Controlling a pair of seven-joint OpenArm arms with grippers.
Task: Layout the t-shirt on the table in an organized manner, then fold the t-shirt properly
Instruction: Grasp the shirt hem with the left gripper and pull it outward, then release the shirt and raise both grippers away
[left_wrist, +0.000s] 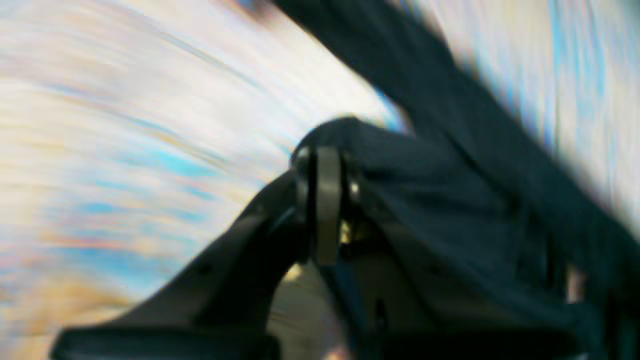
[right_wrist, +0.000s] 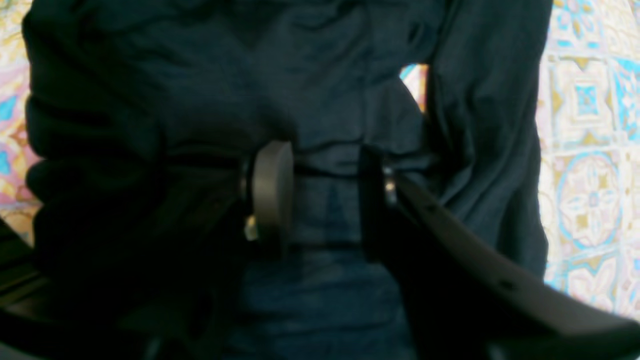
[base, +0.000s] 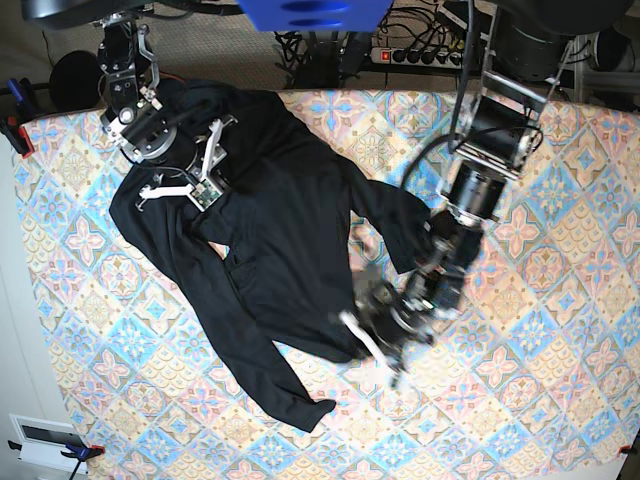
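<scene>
A big, soft, black long-sleeved t-shirt (base: 270, 210) lies spread across the wide tabletop (base: 560, 330), which is covered with a cloth of pastel blue, pink and cream diamond tiles with little flowers. The shirt fills the middle and the far left part of the base view, with one long sleeve running down toward the near edge and its cuff lying near the bottom. It is still bumpy and creased, not flat. The left gripper (left_wrist: 327, 165), on the right in the base view, is pinched tight on a bunch of the black cloth near the bottom hem of the shirt, with its grey pads pressed close together. A fold of fabric is draped over one side of it. Its wrist view is very blurry, so the tiles behind look like streaks. The right gripper (right_wrist: 322, 195), at the far left corner in the base view, hovers well above the shoulder part of the shirt. Its two fingers stand partly apart, with black cloth lying below them.
</scene>
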